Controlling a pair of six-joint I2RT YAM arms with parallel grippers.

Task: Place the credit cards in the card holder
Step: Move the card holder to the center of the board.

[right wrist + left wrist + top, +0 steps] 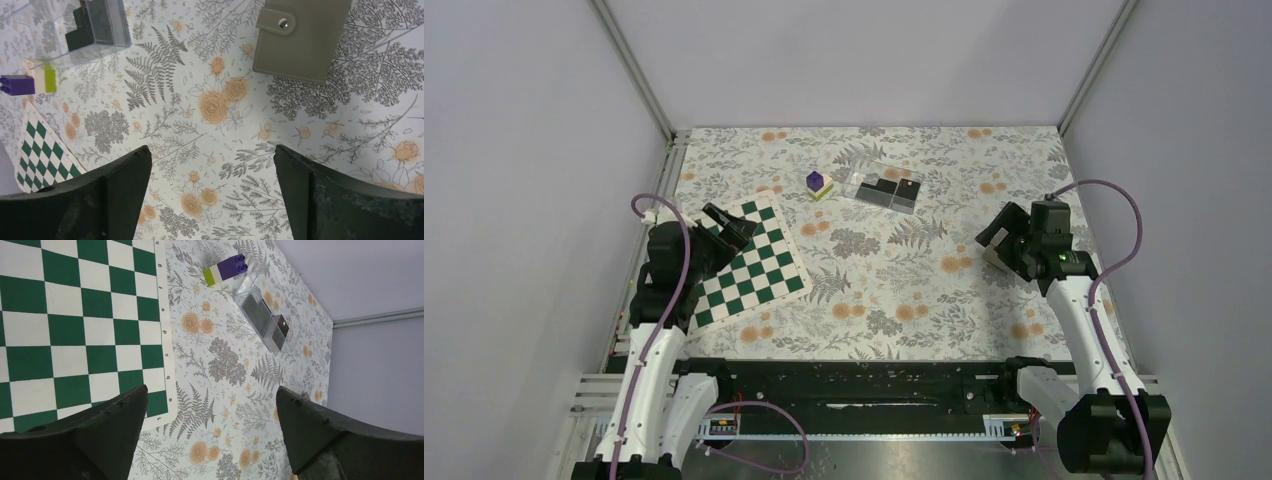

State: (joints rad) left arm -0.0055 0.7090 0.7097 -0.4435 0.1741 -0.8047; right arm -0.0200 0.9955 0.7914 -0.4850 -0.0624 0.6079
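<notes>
Both grippers were empty, jaws spread wide. The card holder [300,40] lay closed, clasp up, just ahead of the right gripper [211,150], toward the table's right edge. The credit cards [97,22] sat inside the clear box [248,286] at the far middle, its long axis across the table, with the purple cube [816,182] just beside it. The left arm appeared nearer to the cube, and open cloth lay between them. The left gripper [211,392] hovered over the chessboard [749,265] edge.

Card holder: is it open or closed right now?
Closed. The card holder lies folded flat, grey-brown cover up, its clasp tab lying over the cover; none of its inside shows.
</notes>
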